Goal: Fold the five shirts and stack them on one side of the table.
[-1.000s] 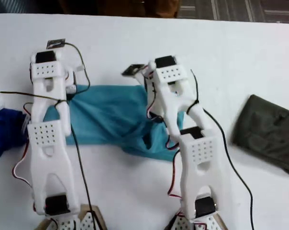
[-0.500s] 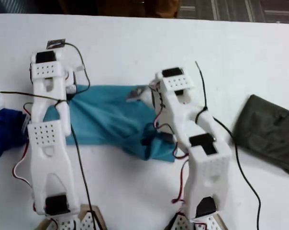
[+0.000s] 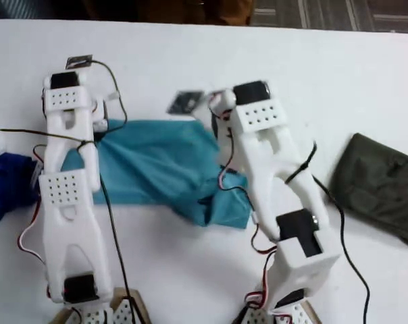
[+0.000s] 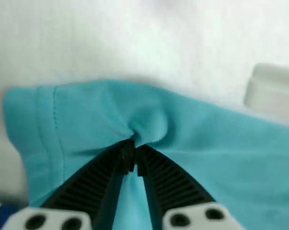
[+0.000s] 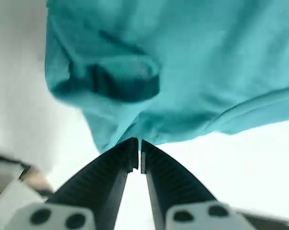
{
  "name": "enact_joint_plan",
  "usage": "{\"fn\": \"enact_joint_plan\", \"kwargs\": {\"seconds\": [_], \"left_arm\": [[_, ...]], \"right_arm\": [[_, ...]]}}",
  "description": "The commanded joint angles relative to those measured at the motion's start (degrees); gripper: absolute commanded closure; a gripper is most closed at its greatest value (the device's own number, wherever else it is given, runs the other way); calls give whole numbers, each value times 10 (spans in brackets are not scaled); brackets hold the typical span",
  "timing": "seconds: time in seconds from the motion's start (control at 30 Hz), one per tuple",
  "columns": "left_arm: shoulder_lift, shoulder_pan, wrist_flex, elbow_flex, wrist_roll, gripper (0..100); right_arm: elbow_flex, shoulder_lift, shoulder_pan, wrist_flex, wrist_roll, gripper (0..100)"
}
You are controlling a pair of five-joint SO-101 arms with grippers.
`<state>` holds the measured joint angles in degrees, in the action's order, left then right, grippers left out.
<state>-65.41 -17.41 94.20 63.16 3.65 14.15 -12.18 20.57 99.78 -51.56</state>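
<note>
Mid-fold on the teal shirt [image 3: 157,162]: left gripper [image 4: 134,160] and right gripper [image 5: 137,153] both have jaws clamped on it; next, probably swing the three-o'clock edge across.

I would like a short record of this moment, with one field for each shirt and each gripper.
teal shirt: partly spread at the middle of the table, rumpled on its right side
left gripper: shut, pinching a pucker of the teal shirt
right gripper: shut on an edge of the teal shirt
dark green shirt: near the table's right edge, untouched
blue shirt: at the left edge
</note>
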Motion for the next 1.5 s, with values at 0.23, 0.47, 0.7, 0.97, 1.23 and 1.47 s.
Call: {"fn": "enact_joint_plan", "kwargs": {"seconds": [0.23,0.47,0.7,0.97,1.23,1.47], "left_arm": [[-2,-25,-19,8,4,973],[-2,-25,-19,8,4,973],[-2,-25,-19,8,4,973],[-2,-25,-19,8,5,974],[-2,-25,-19,8,6,974],[-2,-25,-19,8,6,973]], "right_arm": [[145,-245,56,-41,56,979],[164,-290,62,18,54,979],[-76,-138,102,15,25,979],[-275,68,117,15,21,979],[-172,75,29,-59,25,979],[18,-138,-58,-105,25,979]]}}
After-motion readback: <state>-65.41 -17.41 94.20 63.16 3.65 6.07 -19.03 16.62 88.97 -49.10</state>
